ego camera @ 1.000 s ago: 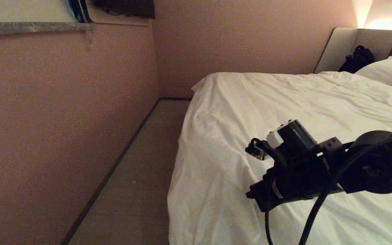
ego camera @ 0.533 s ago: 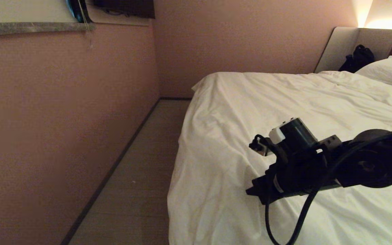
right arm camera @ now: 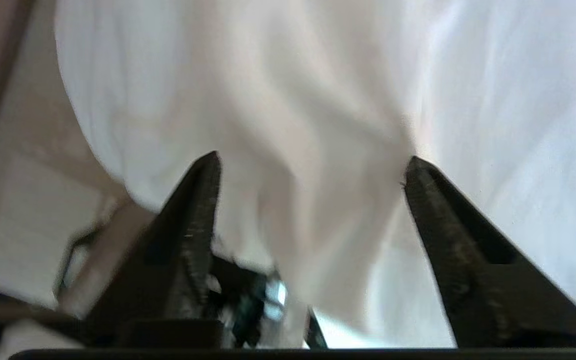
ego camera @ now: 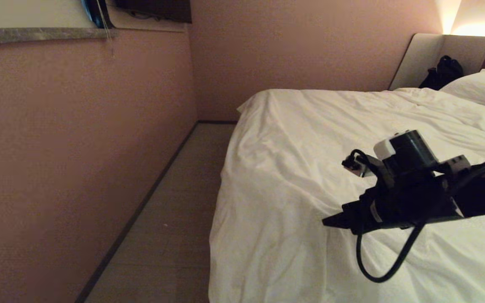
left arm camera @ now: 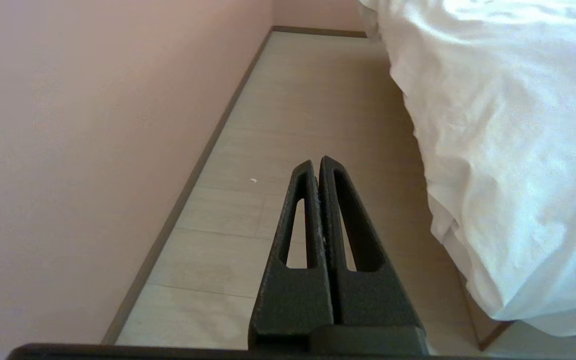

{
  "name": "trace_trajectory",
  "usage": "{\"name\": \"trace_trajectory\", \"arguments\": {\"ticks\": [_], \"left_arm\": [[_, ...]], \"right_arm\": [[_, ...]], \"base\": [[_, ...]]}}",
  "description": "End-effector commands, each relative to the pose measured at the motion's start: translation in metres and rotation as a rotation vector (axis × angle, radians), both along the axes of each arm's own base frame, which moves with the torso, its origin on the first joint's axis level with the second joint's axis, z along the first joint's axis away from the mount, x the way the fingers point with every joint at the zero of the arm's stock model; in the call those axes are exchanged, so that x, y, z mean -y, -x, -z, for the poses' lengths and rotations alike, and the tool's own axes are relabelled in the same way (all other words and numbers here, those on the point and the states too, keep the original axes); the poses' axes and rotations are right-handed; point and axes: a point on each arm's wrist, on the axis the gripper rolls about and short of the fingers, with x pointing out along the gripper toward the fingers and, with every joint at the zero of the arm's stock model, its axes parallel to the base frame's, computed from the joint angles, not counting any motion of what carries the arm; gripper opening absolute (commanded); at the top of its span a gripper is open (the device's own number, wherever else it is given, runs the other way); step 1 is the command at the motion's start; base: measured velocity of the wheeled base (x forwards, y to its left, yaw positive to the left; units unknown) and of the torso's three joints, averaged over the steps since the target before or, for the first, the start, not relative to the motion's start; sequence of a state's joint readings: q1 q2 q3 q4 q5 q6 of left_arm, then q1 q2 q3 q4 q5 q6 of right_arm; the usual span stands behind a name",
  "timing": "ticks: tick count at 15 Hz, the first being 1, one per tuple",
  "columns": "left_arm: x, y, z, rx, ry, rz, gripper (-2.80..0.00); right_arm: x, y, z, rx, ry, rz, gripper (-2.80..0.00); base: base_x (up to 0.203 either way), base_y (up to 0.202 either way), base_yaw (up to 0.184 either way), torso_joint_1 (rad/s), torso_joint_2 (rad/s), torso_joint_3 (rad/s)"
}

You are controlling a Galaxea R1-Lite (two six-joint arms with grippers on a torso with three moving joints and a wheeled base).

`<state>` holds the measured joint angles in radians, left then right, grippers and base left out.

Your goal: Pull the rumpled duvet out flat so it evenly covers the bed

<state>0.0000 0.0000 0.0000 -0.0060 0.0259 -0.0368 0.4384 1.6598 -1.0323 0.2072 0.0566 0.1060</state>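
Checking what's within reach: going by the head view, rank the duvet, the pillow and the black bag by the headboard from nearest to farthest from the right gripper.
1. duvet, directly under the right gripper.
2. pillow, far right, at the head end.
3. black bag, behind it against the headboard.

Light: dim, warm glow from the top right corner above the headboard [ego camera: 457, 50].
Blur: right wrist view smeared.
Left wrist view: brighter, sharp.
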Motion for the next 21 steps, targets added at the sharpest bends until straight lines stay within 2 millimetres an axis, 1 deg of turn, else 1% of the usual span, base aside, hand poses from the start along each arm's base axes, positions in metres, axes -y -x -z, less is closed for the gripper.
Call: {"name": "trace_trajectory", "arguments": {"ticks": [1,4,7,8,10,12,15,16,18,20,21], "left_arm": [[0.000,0.000,0.000,0.000,0.000,0.000,-2.80],[0.000,0.000,0.000,0.000,0.000,0.000,-2.80],[0.000,0.000,0.000,0.000,0.000,0.000,-2.80],[0.000,0.000,0.000,0.000,0.000,0.000,-2.80],[0.000,0.000,0.000,0.000,0.000,0.000,-2.80],[0.000,0.000,0.000,0.000,0.000,0.000,-2.80],[0.000,0.000,0.000,0.000,0.001,0.000,-2.80],[0.000,0.000,0.000,0.000,0.000,0.000,-2.80],[0.000,0.000,0.000,0.000,0.000,0.000,-2.80],[0.000,0.000,0.000,0.000,0.000,0.000,-2.80],[0.000,0.000,0.000,0.000,0.001,0.000,-2.80]], "right_arm": [[0.007,0.023,-0.008,0.060,0.051,-0.093,0.00],[0.022,0.064,-0.012,0.091,0.049,-0.124,0.00],[0.047,0.113,-0.022,0.186,0.010,-0.119,0.00],[0.058,0.134,-0.028,0.240,-0.012,-0.109,-2.80],[0.081,0.172,-0.030,0.324,-0.049,-0.064,-2.80],[0.104,0.215,-0.029,0.423,-0.128,0.028,-2.80],[0.125,0.267,-0.018,0.524,-0.277,0.180,-2.80],[0.129,0.278,-0.014,0.561,-0.302,0.235,-2.80],[0.137,0.291,-0.009,0.629,-0.296,0.384,-2.80],[0.140,0.291,-0.007,0.663,-0.243,0.525,-2.80],[0.141,0.292,-0.008,0.674,-0.228,0.568,-2.80]], "base": [[0.000,0.000,0.000,0.000,0.00,0.000],[0.000,0.000,0.000,0.000,0.00,0.000],[0.000,0.000,0.000,0.000,0.00,0.000],[0.000,0.000,0.000,0.000,0.00,0.000],[0.000,0.000,0.000,0.000,0.00,0.000],[0.000,0.000,0.000,0.000,0.00,0.000],[0.000,0.000,0.000,0.000,0.00,0.000],[0.000,0.000,0.000,0.000,0.00,0.000],[0.000,0.000,0.000,0.000,0.00,0.000],[0.000,0.000,0.000,0.000,0.00,0.000],[0.000,0.000,0.000,0.000,0.00,0.000]]}}
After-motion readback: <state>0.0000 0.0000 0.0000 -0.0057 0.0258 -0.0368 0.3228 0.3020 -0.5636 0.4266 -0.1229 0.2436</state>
